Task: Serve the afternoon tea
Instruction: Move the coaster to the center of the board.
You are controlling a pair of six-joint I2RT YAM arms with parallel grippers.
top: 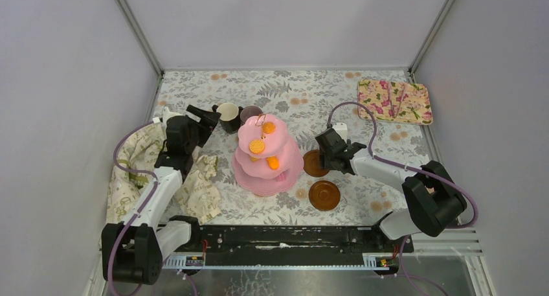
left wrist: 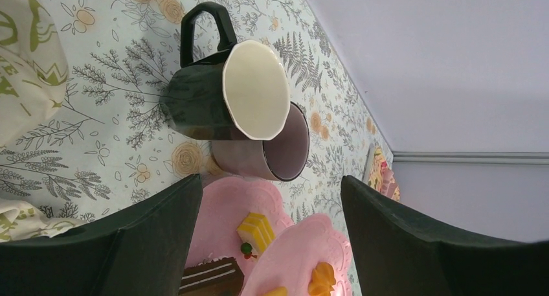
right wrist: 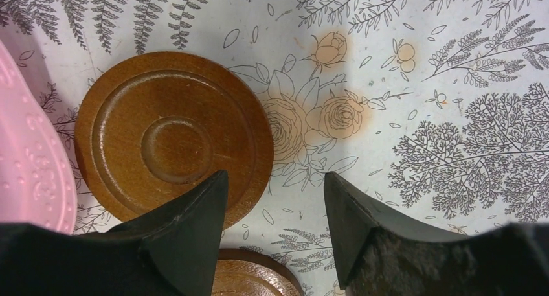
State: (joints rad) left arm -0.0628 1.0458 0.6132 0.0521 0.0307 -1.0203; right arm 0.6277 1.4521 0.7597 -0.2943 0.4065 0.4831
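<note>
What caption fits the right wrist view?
Right claw open, one finger over a saucer rim; pink stand at left, second saucer below.

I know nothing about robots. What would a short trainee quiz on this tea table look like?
1. True or false: neither dark mug sits on a round brown wooden saucer.
2. How many tiers has the pink cake stand with the gold loop handle?
3. The right gripper is closest to: A) a saucer, B) a mug, C) the floral tray.
Key: 1 true; 2 three; 3 A.
</note>
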